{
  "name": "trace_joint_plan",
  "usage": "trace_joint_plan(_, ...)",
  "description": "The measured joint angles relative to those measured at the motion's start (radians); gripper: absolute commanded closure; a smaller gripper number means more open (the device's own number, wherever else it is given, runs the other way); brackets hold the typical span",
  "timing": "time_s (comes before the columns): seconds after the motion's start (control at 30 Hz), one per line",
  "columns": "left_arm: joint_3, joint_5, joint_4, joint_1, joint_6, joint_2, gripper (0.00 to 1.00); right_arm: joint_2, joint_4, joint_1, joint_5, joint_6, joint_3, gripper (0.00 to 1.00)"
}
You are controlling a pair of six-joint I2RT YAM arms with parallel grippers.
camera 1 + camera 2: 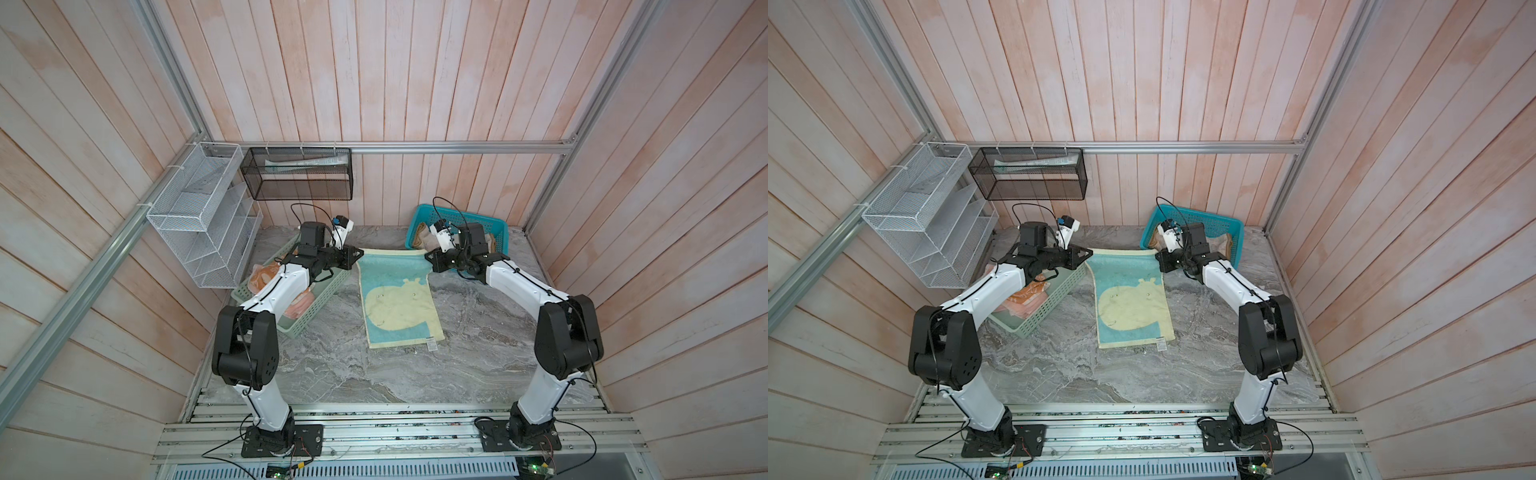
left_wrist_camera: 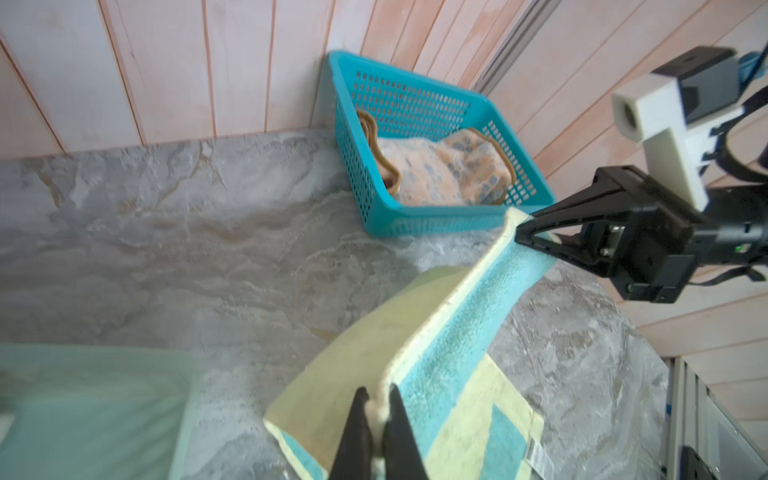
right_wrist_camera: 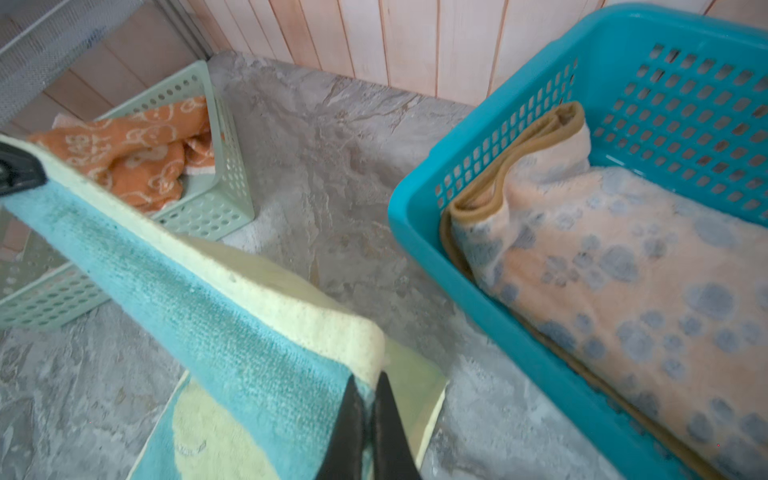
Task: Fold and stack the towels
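I have the grey marbled bench [image 1: 332,374] in both top views. Between the two arms lies the pale yellow-green towel [image 1: 399,307] [image 1: 1129,307], blue face up with a pale hippo shape on it. Its near end lies flat on the bench. Its far edge is lifted off the surface and stretched between the two claws.

To the left of it sits the mint-green basket [image 1: 309,309], partly under my left arm. The teal basket [image 1: 478,218] sits at the far right corner, flat on the bench against the wall, and the towel's far right corner is just in front of it.

In the mint-green basket I see the orange towel [image 3: 124,145] with cream bunnies, crumpled, and in a top view the salmon pink towel [image 1: 1025,305] beside it. The peach towel [image 2: 444,170] with grey paw prints and brown edging lies folded in the teal basket.

My left claw [image 2: 376,415] is pinched tight on the towel's far left corner, with the cream edge bunched between its jaws. My right claw [image 3: 370,399] is clamped the same way on the far right corner. A small white label [image 1: 431,344] shows at the towel's near right corner.
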Motion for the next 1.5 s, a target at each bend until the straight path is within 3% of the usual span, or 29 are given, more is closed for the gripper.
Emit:
trace_joint_plan(0.27, -0.343, -0.026, 0.15, -0.103, -0.076, -0.126, 1.0, -0.161, 0.115, 0.013, 0.031, 0.017, -0.302, 1.0)
trace_joint_plan(0.4, -0.489, -0.046, 0.206, -0.169, -0.134, -0.121, 1.0, -0.15, 0.154, 0.029, 0.046, 0.062, -0.43, 1.0)
trace_joint_plan(0.6, -0.606, -0.066, 0.266, -0.177, -0.197, -0.104, 1.0, -0.089, 0.182, 0.068, 0.042, 0.157, -0.513, 1.0)
trace_joint_plan(0.67, -0.631, -0.072, 0.275, -0.177, -0.206, -0.108, 1.0, -0.089, 0.199, 0.086, 0.037, 0.184, -0.541, 0.99)
trace_joint_plan(0.7, -0.644, -0.078, 0.276, -0.177, -0.208, -0.114, 1.0, -0.09, 0.209, 0.095, 0.034, 0.195, -0.554, 0.9)
trace_joint_plan(0.77, -0.662, -0.084, 0.273, -0.177, -0.212, -0.135, 0.86, -0.103, 0.223, 0.109, 0.023, 0.217, -0.584, 0.72)
trace_joint_plan(0.83, -0.673, -0.095, 0.266, -0.176, -0.212, -0.168, 0.73, -0.138, 0.225, 0.12, 0.005, 0.231, -0.616, 0.65)
trace_joint_plan(0.9, -0.684, -0.105, 0.256, -0.177, -0.222, -0.216, 0.71, -0.206, 0.222, 0.127, -0.016, 0.24, -0.648, 0.62)
trace_joint_plan(1.1, -0.735, -0.147, 0.23, -0.172, -0.233, -0.395, 0.7, -0.508, 0.203, 0.139, -0.055, 0.269, -0.736, 0.6)
trace_joint_plan(1.23, -0.719, -0.156, 0.222, -0.17, -0.24, -0.396, 0.67, -0.625, 0.199, 0.138, -0.013, 0.307, -0.767, 0.58)
trace_joint_plan(1.37, -0.622, -0.161, 0.161, -0.172, -0.242, -0.29, 0.62, -0.556, 0.163, 0.112, 0.041, 0.321, -0.726, 0.56)
trace_joint_plan(1.5, -0.577, -0.175, 0.103, -0.172, -0.261, -0.253, 0.59, -0.363, 0.06, 0.088, 0.064, 0.31, -0.575, 0.55)
